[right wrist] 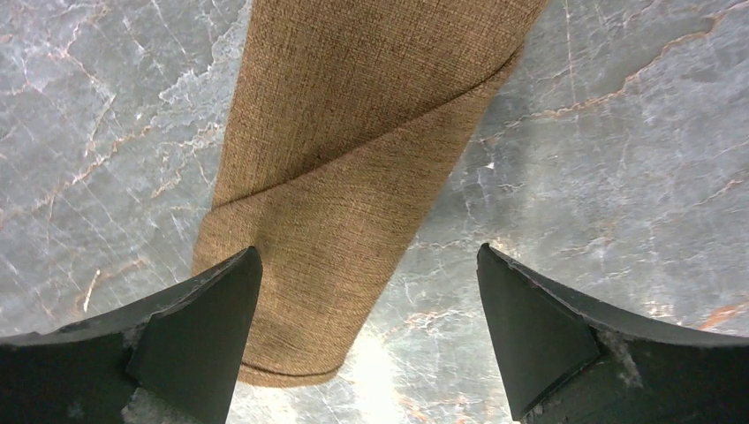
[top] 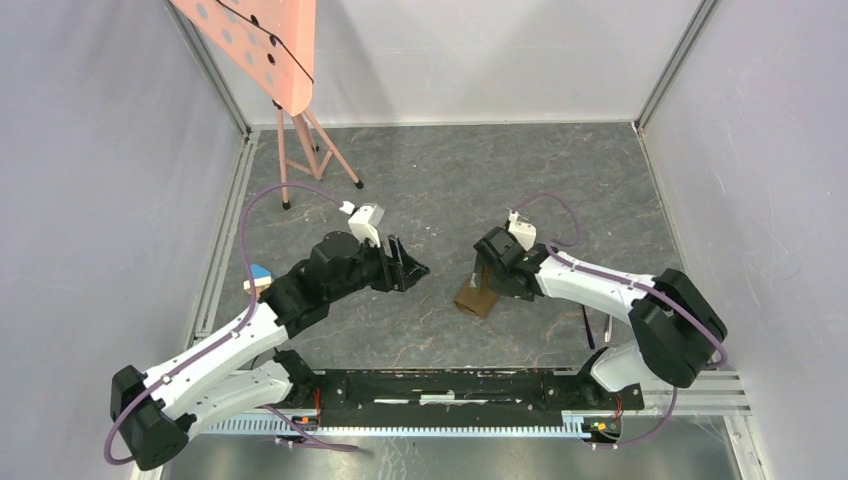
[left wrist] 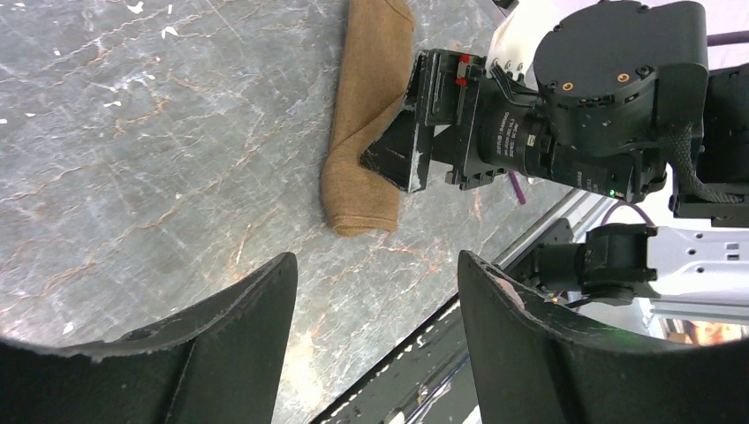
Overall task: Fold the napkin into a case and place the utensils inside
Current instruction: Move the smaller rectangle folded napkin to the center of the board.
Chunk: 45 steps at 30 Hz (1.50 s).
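Observation:
The tan-brown napkin (top: 477, 298) lies folded into a narrow, layered case on the marble tabletop, a diagonal fold showing across it (right wrist: 353, 159). My right gripper (top: 487, 272) hangs open just over its near end, one finger (right wrist: 199, 327) above the cloth's edge, and nothing is gripped (right wrist: 369, 300). To the left my left gripper (top: 416, 270) is open and empty (left wrist: 377, 291), facing the case (left wrist: 366, 132) and the right gripper (left wrist: 415, 146). Thin utensils (top: 589, 328) lie by the right arm's base; a purple piece (left wrist: 517, 187) shows behind the right wrist.
A small blue-and-wood block (top: 260, 277) sits at the left by the left arm. A pink perforated board on a stand (top: 262, 45) is at the back left. A black rail (top: 440, 385) runs along the near edge. Grey walls enclose the table.

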### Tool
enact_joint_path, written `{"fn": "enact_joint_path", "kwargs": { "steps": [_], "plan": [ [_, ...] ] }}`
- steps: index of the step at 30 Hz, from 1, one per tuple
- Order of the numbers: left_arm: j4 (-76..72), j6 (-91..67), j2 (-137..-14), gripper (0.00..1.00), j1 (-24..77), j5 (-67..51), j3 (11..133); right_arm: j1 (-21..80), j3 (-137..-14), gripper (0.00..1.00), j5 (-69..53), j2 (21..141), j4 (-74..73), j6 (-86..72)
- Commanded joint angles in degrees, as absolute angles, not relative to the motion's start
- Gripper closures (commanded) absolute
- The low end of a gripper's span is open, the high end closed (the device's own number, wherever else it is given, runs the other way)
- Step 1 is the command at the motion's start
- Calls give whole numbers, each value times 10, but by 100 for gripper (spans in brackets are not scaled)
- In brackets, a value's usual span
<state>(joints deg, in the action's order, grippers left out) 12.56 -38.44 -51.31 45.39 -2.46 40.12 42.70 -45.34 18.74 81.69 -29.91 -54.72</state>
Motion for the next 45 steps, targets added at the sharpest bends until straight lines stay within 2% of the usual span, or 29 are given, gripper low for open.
{"fn": "enact_joint_path", "kwargs": {
  "steps": [1,6,9,13,17,20,21,22,24,27,29,33,36,40,45],
  "plan": [
    [168,-345,-480,26,453,-6,384,445,-472,2,235,840,-306,-639],
    [173,-352,-447,26,453,-14,363,444,-466,4,272,854,-302,-631],
    [177,-355,-438,26,453,-19,353,420,-442,7,278,853,-259,-546],
    [181,-354,-423,26,453,-24,351,333,-417,11,153,858,-149,-306],
    [184,-350,-417,26,452,-26,352,278,-474,10,82,889,-144,-117],
    [177,-352,-419,26,453,-34,351,252,-574,10,117,947,-205,51],
    [171,-354,-420,26,453,-38,349,250,-613,10,171,969,-223,97],
    [164,-358,-422,26,453,-43,347,248,-620,6,210,973,-203,136],
    [153,-363,-430,26,452,-56,347,240,-648,2,200,979,-191,191],
    [160,-360,-442,26,453,-75,361,246,-731,2,154,982,-269,164],
    [165,-357,-439,26,453,-73,362,258,-745,2,131,967,-310,78],
    [157,-359,-436,26,452,-63,359,300,-651,13,-45,904,-222,-85],
    [142,-363,-448,26,452,-74,366,349,-663,14,-59,929,-170,-133],
    [151,-358,-456,26,452,-80,378,357,-739,24,-47,1026,-203,-160],
    [167,-357,-428,26,452,-64,373,353,-709,26,-40,1053,-214,-162]
  ]
}}
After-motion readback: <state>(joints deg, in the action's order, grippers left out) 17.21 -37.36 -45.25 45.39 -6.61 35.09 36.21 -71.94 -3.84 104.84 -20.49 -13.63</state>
